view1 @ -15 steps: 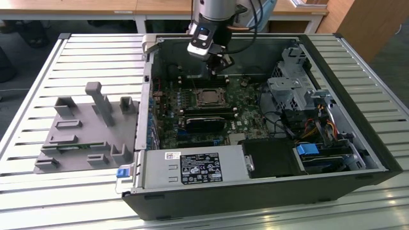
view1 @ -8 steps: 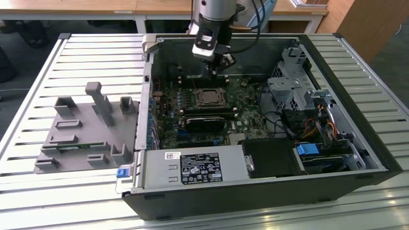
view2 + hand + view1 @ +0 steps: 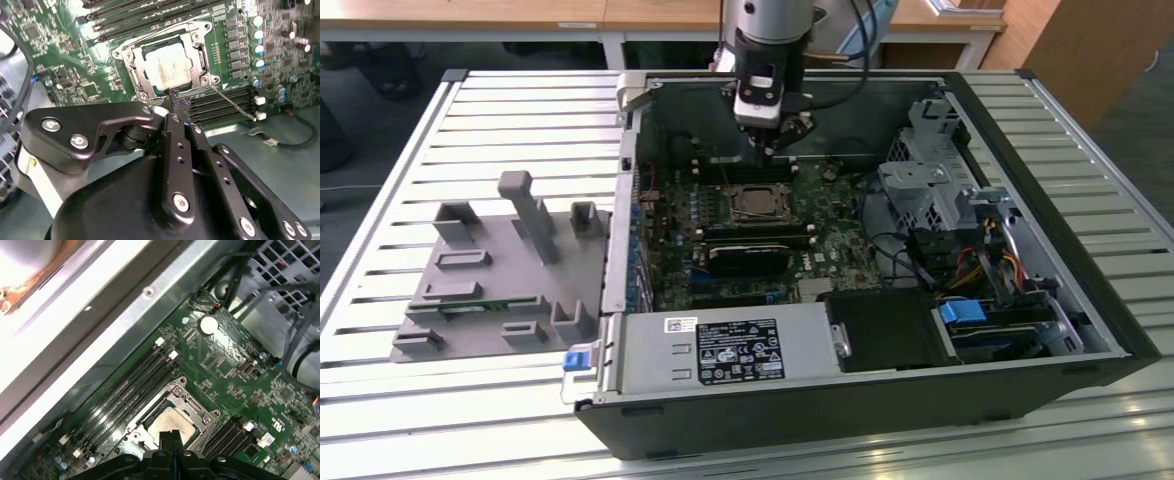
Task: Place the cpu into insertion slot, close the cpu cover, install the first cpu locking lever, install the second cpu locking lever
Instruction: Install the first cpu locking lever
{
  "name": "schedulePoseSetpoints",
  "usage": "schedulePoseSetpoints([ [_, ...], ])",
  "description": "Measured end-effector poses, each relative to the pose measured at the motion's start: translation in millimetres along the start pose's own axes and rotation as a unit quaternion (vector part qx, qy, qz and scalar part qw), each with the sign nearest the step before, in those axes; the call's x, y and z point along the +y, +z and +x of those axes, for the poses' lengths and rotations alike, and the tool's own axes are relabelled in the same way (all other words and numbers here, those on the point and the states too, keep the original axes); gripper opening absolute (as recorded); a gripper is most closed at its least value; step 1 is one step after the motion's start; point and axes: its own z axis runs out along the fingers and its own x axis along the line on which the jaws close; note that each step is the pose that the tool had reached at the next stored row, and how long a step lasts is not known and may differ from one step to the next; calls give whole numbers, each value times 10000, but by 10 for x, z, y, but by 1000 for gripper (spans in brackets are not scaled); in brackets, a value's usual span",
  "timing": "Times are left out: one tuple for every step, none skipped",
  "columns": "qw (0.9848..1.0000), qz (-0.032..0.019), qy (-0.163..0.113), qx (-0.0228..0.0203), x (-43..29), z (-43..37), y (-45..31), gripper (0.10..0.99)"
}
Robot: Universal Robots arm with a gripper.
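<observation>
1. The cpu (image 3: 167,67) is a small flat square chip with a pale silver-grey metal face. It lies flat in the insertion slot (image 3: 150,48) on the green motherboard (image 3: 60,75).
2. The cpu cover (image 3: 134,67) – a thin silvery frame with a big square window – lies down over the slot, and the chip's face shows through the window in both wrist views.
3. A thin metal locking lever (image 3: 232,102) runs from one corner of the socket out across the black memory slots (image 3: 125,395).
4. The gripper (image 3: 176,100) has its fingers pressed together with nothing seen between them. Its tip is just beside the edge of the cover.
5. In the exterior view the gripper (image 3: 774,140) hangs over the board inside the open computer case (image 3: 854,400) – the socket lies near the board's middle.
</observation>
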Motion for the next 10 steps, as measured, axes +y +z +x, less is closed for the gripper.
schedulePoseSetpoints([
  [10000,-1,-61,1,0,0,0,106],
  [9999,-3,-127,3,0,0,0,106],
  [9998,-5,-201,5,0,0,1,106],
  [9996,-7,-287,7,0,0,2,106],
  [9993,-9,-378,9,0,0,2,106],
  [9989,-12,-473,11,0,0,3,106],
  [9984,-14,-562,13,0,0,3,106],
  [9979,-16,-652,15,0,0,4,106],
  [9972,-19,-741,17,0,0,5,106],
  [9965,-21,-832,19,0,0,5,106],
])
